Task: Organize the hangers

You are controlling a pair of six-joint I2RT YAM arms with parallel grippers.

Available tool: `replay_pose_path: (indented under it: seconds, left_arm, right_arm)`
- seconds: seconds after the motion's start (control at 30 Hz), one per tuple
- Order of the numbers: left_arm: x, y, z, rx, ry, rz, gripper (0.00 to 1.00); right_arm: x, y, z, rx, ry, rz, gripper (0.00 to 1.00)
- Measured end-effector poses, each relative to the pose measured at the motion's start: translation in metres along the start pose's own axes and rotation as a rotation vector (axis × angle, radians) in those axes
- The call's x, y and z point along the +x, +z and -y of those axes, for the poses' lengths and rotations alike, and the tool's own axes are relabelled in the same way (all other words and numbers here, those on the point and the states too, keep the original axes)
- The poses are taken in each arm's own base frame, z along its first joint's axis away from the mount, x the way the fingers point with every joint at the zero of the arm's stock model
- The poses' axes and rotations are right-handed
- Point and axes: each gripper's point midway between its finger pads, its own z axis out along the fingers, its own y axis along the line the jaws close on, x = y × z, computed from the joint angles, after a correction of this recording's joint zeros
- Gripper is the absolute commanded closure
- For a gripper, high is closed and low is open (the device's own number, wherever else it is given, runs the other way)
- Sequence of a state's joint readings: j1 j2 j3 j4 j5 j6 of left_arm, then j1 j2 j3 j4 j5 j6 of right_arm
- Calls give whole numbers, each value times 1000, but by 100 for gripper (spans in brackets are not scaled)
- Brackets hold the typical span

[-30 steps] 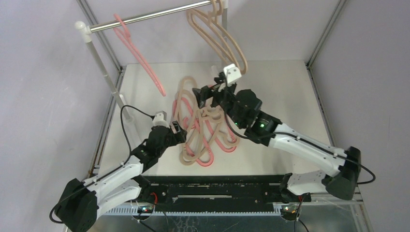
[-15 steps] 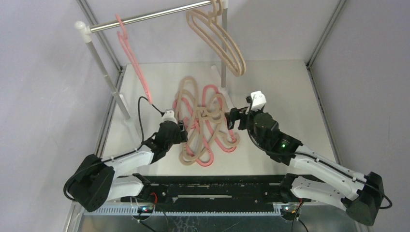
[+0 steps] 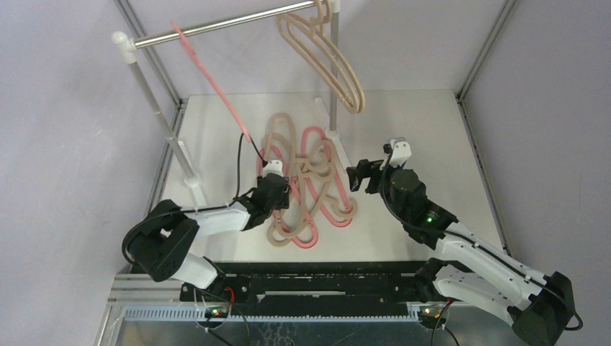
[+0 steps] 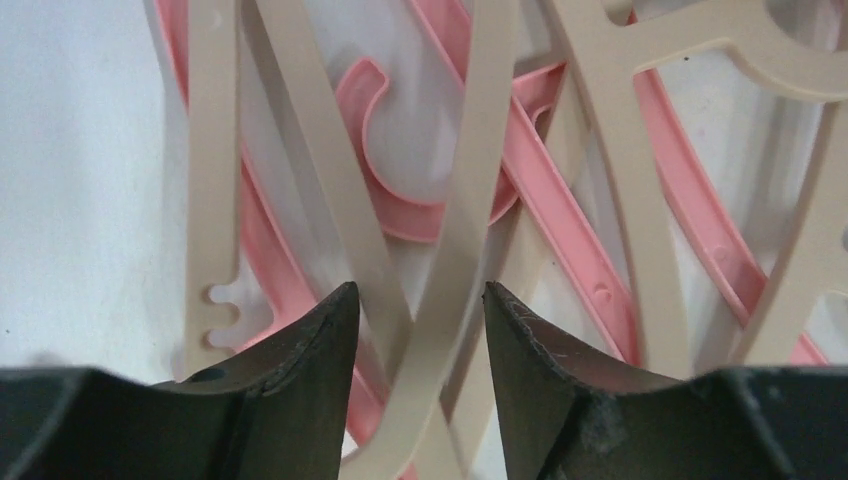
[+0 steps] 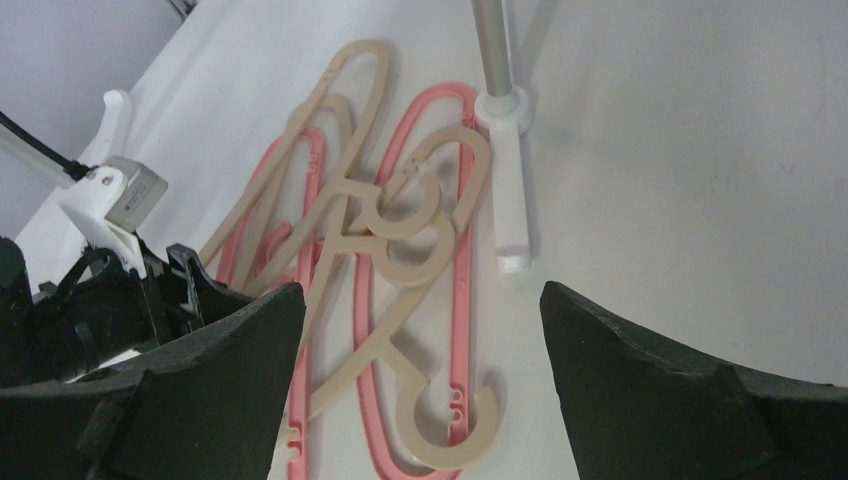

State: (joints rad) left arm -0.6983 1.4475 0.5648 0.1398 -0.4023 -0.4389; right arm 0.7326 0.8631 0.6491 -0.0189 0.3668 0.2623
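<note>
A tangled pile of pink and beige hangers [image 3: 306, 184] lies on the white table. One pink hanger [image 3: 216, 86] and two beige hangers [image 3: 328, 61] hang from the rail. My left gripper [image 3: 285, 189] is low over the pile's left side. In the left wrist view the left gripper [image 4: 420, 290] is open, its jaws straddling crossed beige hanger bars [image 4: 470, 200] without touching them, with pink hangers [image 4: 600, 270] underneath. My right gripper [image 3: 358, 176] hovers wide open at the pile's right edge. In the right wrist view the right gripper [image 5: 421, 292] is above a beige hook [image 5: 440, 440] and holds nothing.
The silver rail [image 3: 216, 25] spans two white posts, the left post [image 3: 155, 101] and the right post [image 3: 333, 86]. The right post's white foot [image 5: 510, 200] sits just beyond the pile. Metal frame bars [image 3: 479, 144] border the table.
The left arm reached forward onto the pile and its jaws narrowed. The right arm pulled back from the hanging beige hangers to the pile's right edge. The hanging pink hanger swung.
</note>
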Motion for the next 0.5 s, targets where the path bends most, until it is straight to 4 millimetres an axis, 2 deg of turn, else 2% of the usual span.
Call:
replay_pose_path:
  seconds: [0.07, 0.2, 0.33, 0.5]
  left_arm:
    - [0, 5, 0, -17, 14, -4, 61]
    - [10, 13, -3, -41, 41, -34, 64]
    - [7, 18, -1, -52, 38, -24, 78]
    - [7, 17, -1, -63, 34, -20, 88]
  right_arm:
    - [1, -1, 6, 8, 13, 3, 6]
    - [-6, -4, 18, 19, 47, 29, 6]
    - [-7, -6, 25, 17, 75, 42, 7]
    - [-4, -6, 28, 5, 91, 37, 8]
